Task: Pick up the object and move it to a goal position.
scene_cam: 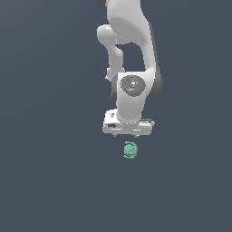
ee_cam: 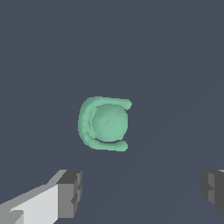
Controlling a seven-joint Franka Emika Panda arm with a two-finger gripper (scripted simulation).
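In the exterior view we see the white arm [scene_cam: 129, 50] coming down from the top centre of the frame, its wrist pointing straight down; the pincer [scene_cam: 128, 134] sits just below the middle of the picture, its broad white body lying level, and only short stubs of its fingers show under that body. Directly beneath it, a little below centre, we find the object [scene_cam: 130, 150], a small mint-green lumpy thing, much narrower than the pincer body; a slim gap of dark background separates the two, so we read them as apart and not touching.

In the wrist view the object [ee_cam: 105, 124] lies close to the middle of the frame; we make out a rounded dome at its core and a curved ridge wrapped round it like a letter C, the open side turned toward the frame's right. Two grey fingertips [ee_cam: 70, 194] show in the lower corners, one at lower left on a white finger, the other at the lower right edge; they stand far apart, so the pincer is spread wide and holds nothing; the object sits between their lines but clear of both.

The ground [scene_cam: 45, 181] is a plain dark slate-blue surface; we cannot tell from either view whether the object rests on it.
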